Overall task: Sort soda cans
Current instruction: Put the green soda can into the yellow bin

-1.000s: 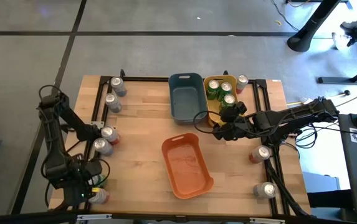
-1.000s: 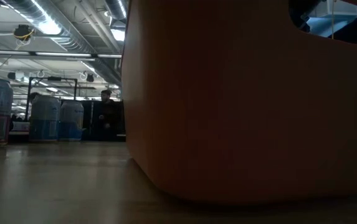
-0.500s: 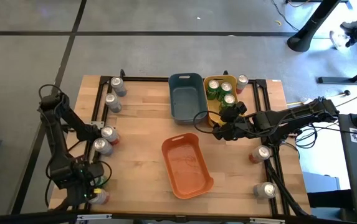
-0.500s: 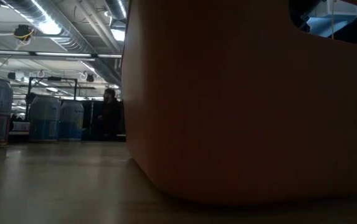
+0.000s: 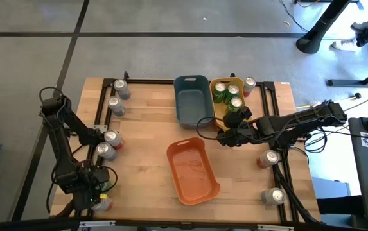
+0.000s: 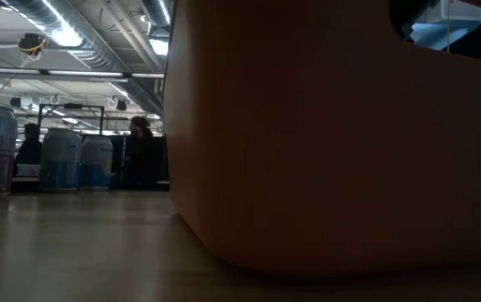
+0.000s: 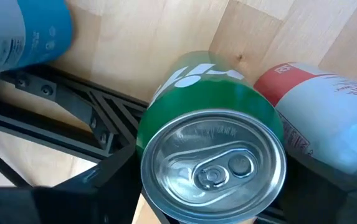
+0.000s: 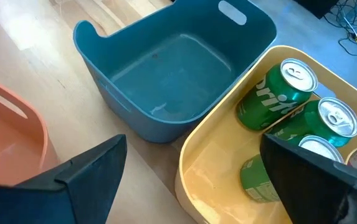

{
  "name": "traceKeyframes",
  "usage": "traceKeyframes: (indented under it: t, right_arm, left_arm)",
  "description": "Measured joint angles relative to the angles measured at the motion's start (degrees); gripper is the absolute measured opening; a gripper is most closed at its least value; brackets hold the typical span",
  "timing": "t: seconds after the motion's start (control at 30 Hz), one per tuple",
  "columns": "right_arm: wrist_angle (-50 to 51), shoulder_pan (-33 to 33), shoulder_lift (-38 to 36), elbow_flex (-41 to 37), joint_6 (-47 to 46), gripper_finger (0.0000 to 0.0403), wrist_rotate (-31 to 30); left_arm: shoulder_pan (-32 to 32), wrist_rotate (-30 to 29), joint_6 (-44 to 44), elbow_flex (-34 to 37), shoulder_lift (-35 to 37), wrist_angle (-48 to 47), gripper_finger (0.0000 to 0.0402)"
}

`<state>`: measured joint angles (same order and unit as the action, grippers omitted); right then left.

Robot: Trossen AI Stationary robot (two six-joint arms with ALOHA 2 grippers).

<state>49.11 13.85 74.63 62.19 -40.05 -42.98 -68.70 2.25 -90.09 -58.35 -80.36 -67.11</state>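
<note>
My left gripper (image 5: 92,192) is at the table's near left corner, shut on a green soda can (image 7: 212,155); a red can (image 7: 328,124) lies right beside it and shows in the high view (image 5: 103,203). My right gripper (image 8: 190,186) is open and empty above the near end of the yellow bin (image 5: 217,117), which holds several green cans (image 8: 278,93). Other red and silver cans stand along the left edge (image 5: 112,138) and the right edge (image 5: 268,158). My left gripper pinches the green can's body just below its top rim (image 7: 150,155) between its two fingers, one on each side. The fingers come from above, and the can's silver top faces the wrist. I cannot tell whether the can's base is on the table.
An empty blue bin (image 5: 190,109) stands beside the yellow bin at the far middle. An empty orange bin (image 5: 193,189) lies in the near middle and fills most of the low view (image 6: 332,134). Black frame rails (image 7: 72,124) run under the left gripper. People stand in the room beyond.
My left arm has lowered a little, with the gripper staying at the green can. My right gripper has eased slightly toward the table's left, still open. People beyond the table have moved.
</note>
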Motion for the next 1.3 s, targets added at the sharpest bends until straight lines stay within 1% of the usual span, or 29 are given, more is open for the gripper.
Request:
traceKeyframes:
  t: [0.1, 0.2, 0.37, 0.5, 0.57, 0.8, 0.97, 1.03, 1.2, 1.3]
  right_arm:
    - [0.3, 0.01, -0.03, 0.0, 0.34, 0.0367, 0.07]
    - [0.67, 0.02, -0.22, 0.0, 1.41, 0.0367, 2.21]
    - [0.17, 0.02, -0.24, 0.0, 2.7, 0.0367, 2.99]
    - [-1.49, 0.02, -0.24, 0.0, 3.35, 0.0367, 3.66]
    - [-2.76, 0.07, -0.12, 0.0, 4.31, 0.0367, 4.65]
    - [-4.91, 0.07, 0.26, -0.07, 6.05, 0.0367, 7.07]
    - [-5.11, 0.07, 0.26, -0.07, 6.0, 0.0367, 11.74]
    - [-5.85, 0.01, 0.26, -0.07, 5.88, 0.0367, 14.83]
    - [-9.29, 0.33, 0.28, -0.07, 5.49, 0.0367, 20.17]
    - [-10.23, 2.13, 1.61, -0.07, 4.38, 0.0367, 23.34]
  left_arm:
    - [1.37, 0.1, 2.19, 0.0, 0.08, -0.92, 0.0287]
    - [3.28, -0.22, 3.82, -0.03, 0.41, -1.94, 0.0287]
    - [7.99, -0.92, 8.72, -2.85, 1.23, -6.23, 0.0287]
    - [13.11, -1.77, 14.9, -5.98, 1.66, -9.53, 0.0287]
    - [15.88, -3.22, 18.44, -7.56, 1.73, -10.94, 0.0287]
    - [24.46, -6.21, 31.27, -10.95, 1.72, -10.38, 0.0287]
    - [28.69, -6.53, 37.88, -11.72, 1.73, -10.48, 0.0287]
    - [30.21, -6.77, 39.72, -11.74, 1.98, -10.16, 0.0287]
    - [33.62, -9.32, 43.54, -11.74, 3.03, -10.2, 0.0287]
    - [34.74, -10.64, 44.65, -11.74, 3.68, -10.25, 0.0287]
